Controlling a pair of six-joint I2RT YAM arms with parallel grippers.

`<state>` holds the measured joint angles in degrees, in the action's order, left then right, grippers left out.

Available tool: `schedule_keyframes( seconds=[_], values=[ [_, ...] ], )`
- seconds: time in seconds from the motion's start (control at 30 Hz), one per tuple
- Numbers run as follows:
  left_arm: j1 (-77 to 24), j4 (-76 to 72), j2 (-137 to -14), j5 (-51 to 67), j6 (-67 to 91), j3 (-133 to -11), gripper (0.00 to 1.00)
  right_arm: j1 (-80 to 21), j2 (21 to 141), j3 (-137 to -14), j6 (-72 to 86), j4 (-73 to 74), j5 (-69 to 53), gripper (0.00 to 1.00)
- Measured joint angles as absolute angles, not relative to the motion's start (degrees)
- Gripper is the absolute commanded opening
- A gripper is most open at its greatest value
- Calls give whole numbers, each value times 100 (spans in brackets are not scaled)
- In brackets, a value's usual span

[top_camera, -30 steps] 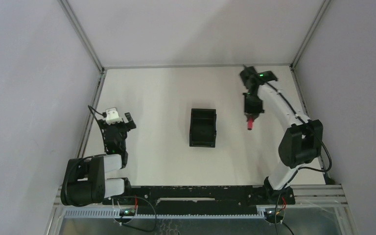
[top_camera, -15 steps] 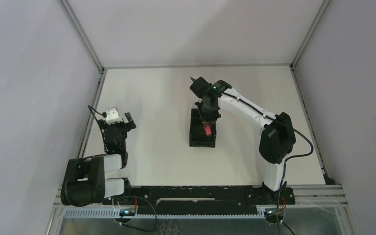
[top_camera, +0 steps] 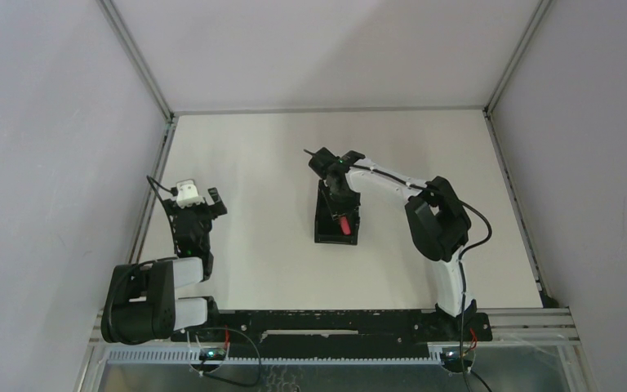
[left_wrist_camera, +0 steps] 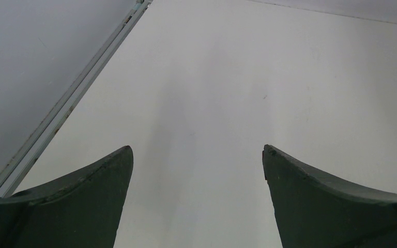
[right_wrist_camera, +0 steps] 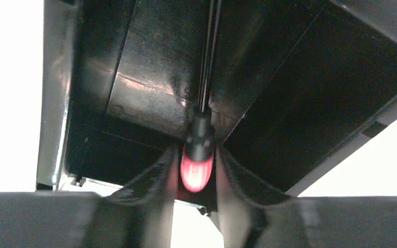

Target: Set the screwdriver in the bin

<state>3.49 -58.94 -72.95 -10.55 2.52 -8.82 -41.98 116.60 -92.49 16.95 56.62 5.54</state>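
The black bin (top_camera: 322,230) stands mid-table. My right gripper (top_camera: 340,206) reaches down into its open top, shut on the screwdriver (top_camera: 344,224), whose red handle shows inside the bin. In the right wrist view the red handle (right_wrist_camera: 196,173) sits between my fingertips (right_wrist_camera: 171,155), and the thin dark shaft runs on over the bin's shiny floor (right_wrist_camera: 134,67). My right gripper (right_wrist_camera: 197,154) is low between the bin's walls. My left gripper (top_camera: 198,204) is open and empty at the table's left side, far from the bin; its view shows only bare table between its fingers (left_wrist_camera: 197,150).
Grey walls close the table on the left, back and right. A metal rail (left_wrist_camera: 67,103) runs along the left edge beside my left gripper. The arms' base bar (top_camera: 326,322) lies at the near edge.
My right arm has swung left from the back right with the screwdriver, come over the bin and lowered the red handle into it. The left arm has not moved.
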Motion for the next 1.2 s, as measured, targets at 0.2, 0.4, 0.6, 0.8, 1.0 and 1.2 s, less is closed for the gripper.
schedule_keyframes(
  seconds=[0.2, 0.4, 0.6, 0.8, 1.0, 1.2],
  values=[
    [349, -5894, -7295, -1055, 250, -882, 100, -4198, 11660, -9218, 1706, 5596, 663, 59],
    [349, -5896, -7295, -1055, 252, -882, 100, -4204, 11325, -9218, 1747, 5599, 692, 100],
    [349, -5896, -7295, -1055, 252, -882, 100, -4200, 9749, -9153, 1706, 5310, 646, 100],
    [349, -5896, -7295, -1057, 252, -882, 100, -3964, 7555, -8138, 1669, 4281, 392, 100],
    [349, -5896, -7295, -1057, 252, -882, 100, -2823, 5682, -6239, 1761, 3354, 259, 100],
    [349, -5896, -7295, -1057, 252, -882, 100, -2344, 4307, -4005, 1966, 2626, 550, 100]
  ],
)
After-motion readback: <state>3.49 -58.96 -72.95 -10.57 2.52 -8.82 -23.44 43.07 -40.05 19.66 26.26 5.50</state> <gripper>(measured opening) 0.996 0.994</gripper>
